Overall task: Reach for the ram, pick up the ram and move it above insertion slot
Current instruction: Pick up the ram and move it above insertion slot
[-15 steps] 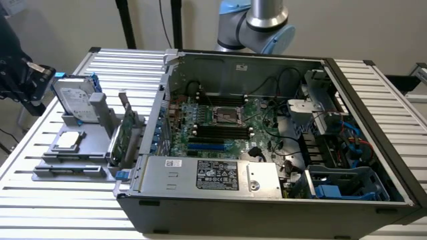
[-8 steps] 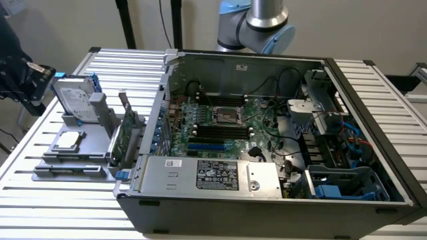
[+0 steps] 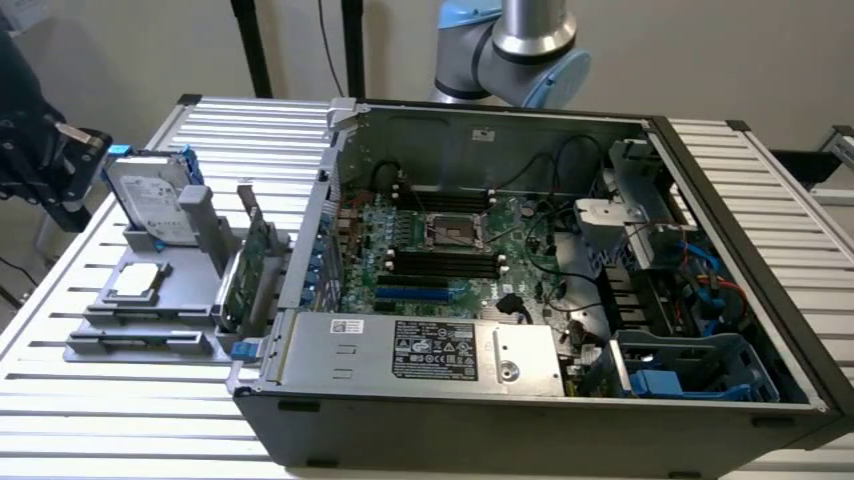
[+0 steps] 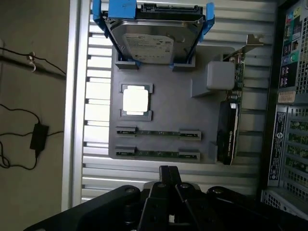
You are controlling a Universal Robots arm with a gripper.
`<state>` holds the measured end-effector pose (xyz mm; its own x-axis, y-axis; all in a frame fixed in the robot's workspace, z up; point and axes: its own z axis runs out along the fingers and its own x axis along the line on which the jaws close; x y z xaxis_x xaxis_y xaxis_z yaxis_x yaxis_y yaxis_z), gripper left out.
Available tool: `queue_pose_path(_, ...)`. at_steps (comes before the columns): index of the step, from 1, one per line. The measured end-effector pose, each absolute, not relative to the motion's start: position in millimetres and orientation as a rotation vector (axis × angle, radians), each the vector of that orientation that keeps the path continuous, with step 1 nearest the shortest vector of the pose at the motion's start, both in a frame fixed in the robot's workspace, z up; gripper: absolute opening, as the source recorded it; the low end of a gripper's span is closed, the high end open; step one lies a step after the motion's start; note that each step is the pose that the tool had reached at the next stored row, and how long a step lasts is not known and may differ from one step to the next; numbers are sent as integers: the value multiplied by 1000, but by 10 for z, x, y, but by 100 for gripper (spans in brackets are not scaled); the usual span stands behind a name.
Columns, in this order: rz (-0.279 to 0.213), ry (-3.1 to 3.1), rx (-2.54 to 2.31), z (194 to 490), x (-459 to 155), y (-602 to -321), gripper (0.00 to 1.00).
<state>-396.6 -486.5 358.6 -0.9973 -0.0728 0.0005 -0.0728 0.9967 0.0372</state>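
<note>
Two rams lie side by side in slots of a grey holder (image 4: 163,113): one ram (image 4: 158,132) and a second ram (image 4: 158,154), both thin green sticks. My gripper (image 4: 168,172) hovers over the holder's edge just short of the nearer ram, its black fingers together with nothing between them. In the exterior view the gripper (image 3: 60,170) hangs at the far left, beside the holder (image 3: 147,300). The motherboard's dark memory slots (image 3: 447,262) lie inside the open computer case (image 3: 534,400), well to the exterior view's right of the gripper.
On the same holder stand a silver hard drive in a blue frame (image 4: 151,41), a square processor chip (image 4: 135,100) and an upright expansion card (image 4: 230,125). The case wall (image 3: 310,235) rises between holder and motherboard. Cables and a power brick (image 4: 38,137) lie on the floor.
</note>
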Motion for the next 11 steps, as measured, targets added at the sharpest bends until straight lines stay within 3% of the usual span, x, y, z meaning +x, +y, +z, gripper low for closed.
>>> queue_pose_path(11, -58, -3106, 426, 3586, -3965, -4865, 11)
